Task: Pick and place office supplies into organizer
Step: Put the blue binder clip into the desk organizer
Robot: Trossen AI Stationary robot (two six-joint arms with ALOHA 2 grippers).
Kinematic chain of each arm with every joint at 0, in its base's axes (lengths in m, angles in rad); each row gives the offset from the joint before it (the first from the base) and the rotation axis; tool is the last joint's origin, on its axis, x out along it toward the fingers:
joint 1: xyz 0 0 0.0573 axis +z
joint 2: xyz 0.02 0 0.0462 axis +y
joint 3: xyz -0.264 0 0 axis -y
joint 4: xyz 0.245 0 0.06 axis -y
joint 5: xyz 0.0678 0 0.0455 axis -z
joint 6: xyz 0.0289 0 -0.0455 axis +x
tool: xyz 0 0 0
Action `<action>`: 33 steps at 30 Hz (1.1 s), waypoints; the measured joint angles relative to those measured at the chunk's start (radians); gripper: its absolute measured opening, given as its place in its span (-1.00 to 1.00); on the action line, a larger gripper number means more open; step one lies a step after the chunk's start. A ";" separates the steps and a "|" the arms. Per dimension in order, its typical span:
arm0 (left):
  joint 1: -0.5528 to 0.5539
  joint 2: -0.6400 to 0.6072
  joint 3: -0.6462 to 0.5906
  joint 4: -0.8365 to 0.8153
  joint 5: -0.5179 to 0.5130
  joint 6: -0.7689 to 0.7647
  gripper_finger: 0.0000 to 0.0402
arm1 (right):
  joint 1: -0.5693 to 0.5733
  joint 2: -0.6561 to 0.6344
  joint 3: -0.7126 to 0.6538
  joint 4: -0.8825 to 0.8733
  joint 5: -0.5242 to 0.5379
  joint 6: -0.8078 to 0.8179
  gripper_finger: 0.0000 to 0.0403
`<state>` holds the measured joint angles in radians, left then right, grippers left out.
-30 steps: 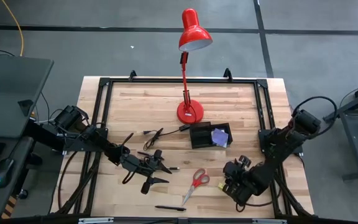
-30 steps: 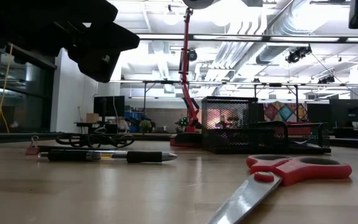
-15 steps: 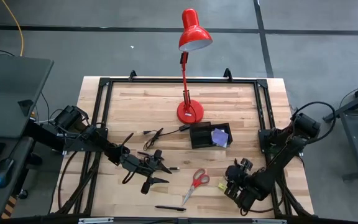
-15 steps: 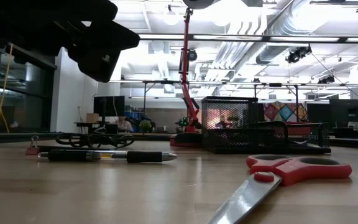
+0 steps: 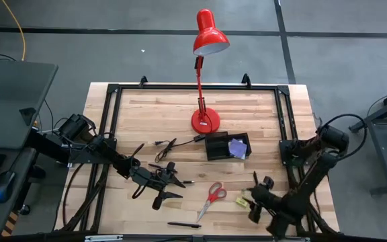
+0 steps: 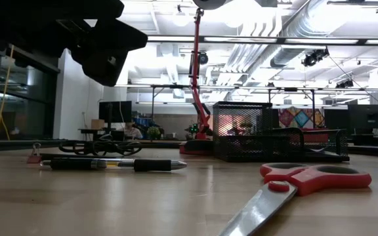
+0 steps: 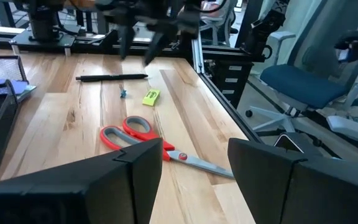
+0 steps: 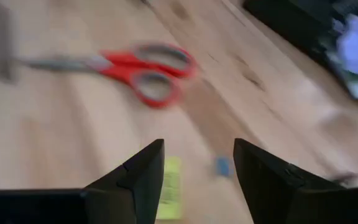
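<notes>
While both pincers stand apart and empty, the high view shows the right gripper (image 5: 255,200) just beside the small yellow-green piece (image 5: 240,201), with the red-handled scissors (image 5: 211,197) beyond it toward the left gripper (image 5: 168,185). Farther back lies the black mesh organizer tray (image 5: 218,146).

Low view: scissors (image 6: 294,187) and a thin black pen (image 6: 110,164) lie loose.

Right wrist view: the piece (image 8: 170,180) sits ahead of the fingers (image 8: 135,177). Judged step: approach; next, descend and close.

Right wrist view all motion-blurred: scissors (image 8: 135,71) smeared, tiny blue bit (image 8: 222,165) unidentifiable. Low view: scissors' blade tip cut off at the edge.
</notes>
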<state>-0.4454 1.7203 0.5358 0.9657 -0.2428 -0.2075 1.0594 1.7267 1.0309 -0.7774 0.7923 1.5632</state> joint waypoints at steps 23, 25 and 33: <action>0.000 0.000 0.000 -0.012 -0.001 0.020 -0.14 | -0.058 0.067 -0.144 1.056 0.184 -0.862 -0.24; 0.000 0.000 0.000 -0.011 -0.001 0.020 -0.14 | -0.066 0.051 -0.245 1.231 0.141 -0.920 -0.24; 0.000 0.000 0.001 0.002 -0.002 0.020 -0.14 | -0.045 -0.329 -0.587 1.388 0.179 -0.949 -0.24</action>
<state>-0.4454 1.7203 0.5365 0.9678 -0.2447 -0.1871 1.0145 1.3974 0.4435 0.6106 0.9711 0.6140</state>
